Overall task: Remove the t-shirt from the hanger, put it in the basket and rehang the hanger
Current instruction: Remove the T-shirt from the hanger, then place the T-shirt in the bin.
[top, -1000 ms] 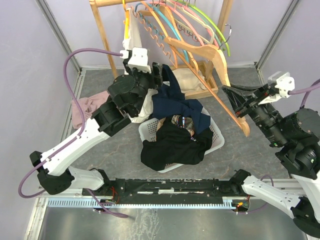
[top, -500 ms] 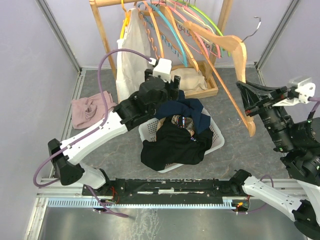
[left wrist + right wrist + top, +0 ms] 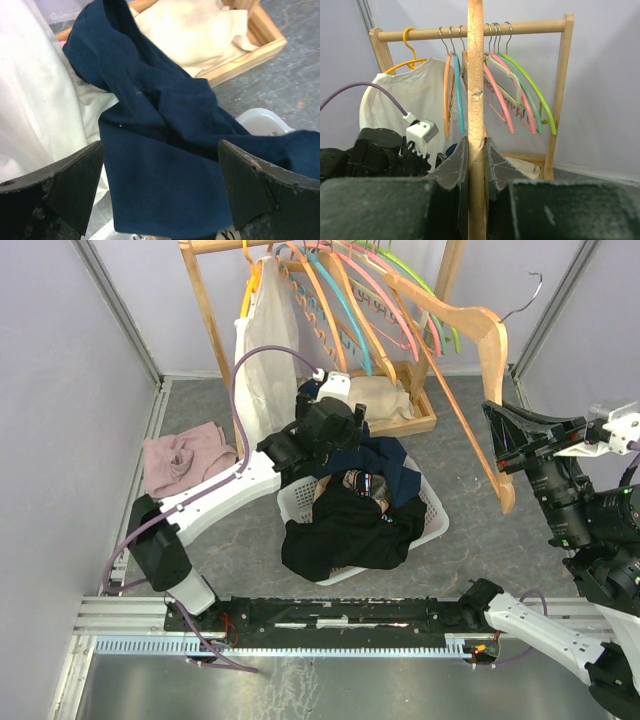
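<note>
The left fingers [image 3: 338,430] are spread wide and hold nothing; they hang just above the navy t-shirt [image 3: 150,115], which is off the hanger and lies crumpled across the far rim of the white laundry basket [image 3: 432,510], on top of dark clothes [image 3: 340,535]. The right fingers [image 3: 503,445] are pinched tight on one arm of a bare wooden hanger [image 3: 470,370], raised off to the right with its wire hook uppermost. Behind stands a wooden rack [image 3: 205,300] carrying coloured hangers and a white shirt [image 3: 262,350] (a small patterned patch among the basket's clothes is too small to read). A pink cloth [image 3: 180,460] lies on the floor to the left.
</note>
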Robot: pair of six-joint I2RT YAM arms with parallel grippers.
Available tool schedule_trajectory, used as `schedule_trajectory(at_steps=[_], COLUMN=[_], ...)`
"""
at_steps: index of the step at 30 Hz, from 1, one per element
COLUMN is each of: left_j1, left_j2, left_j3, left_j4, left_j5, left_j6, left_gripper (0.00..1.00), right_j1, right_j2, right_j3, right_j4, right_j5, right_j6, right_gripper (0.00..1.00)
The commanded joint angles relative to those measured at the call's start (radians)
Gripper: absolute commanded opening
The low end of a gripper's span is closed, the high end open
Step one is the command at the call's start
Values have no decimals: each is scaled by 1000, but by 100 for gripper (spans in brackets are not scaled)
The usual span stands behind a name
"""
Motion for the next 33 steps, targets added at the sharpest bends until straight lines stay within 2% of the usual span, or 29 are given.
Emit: schedule_trajectory(at_steps=[1, 10, 16, 19, 23, 26, 28, 29, 33], left_j1=[39, 139, 176, 181, 180, 181, 177, 175, 149], left_j2=[29, 167, 246, 276, 277, 247, 216, 199, 119], left_j3=[-15, 34, 84, 104, 103, 84, 67, 58, 9], left_j4=[69, 154, 195, 215, 246, 265, 266, 264, 247], left_j5=[-18, 31, 12, 10, 32, 44, 50, 51, 39], left_j6=[-76, -77, -77, -64, -51, -47, -45, -43, -38], left_gripper=[100, 99, 100, 94, 67, 28, 7, 3, 3], right_j1=[0, 0, 0, -1, -1, -1, 1, 1, 0], right_j2=[-19, -26, -32, -38, -45, -46, -46, -46, -46], right_j3=[2, 2, 4, 4, 2, 1, -1, -1, -4], right_j4=[63, 55, 47, 42, 37, 36, 35, 34, 35], right_j5=[13, 10, 11, 14, 18, 19, 19, 19, 12], right_j6=[-14, -13, -15, -16, -17, -18, -17, -16, -9], right_gripper=[2, 2, 2, 2, 2, 2, 2, 2, 2])
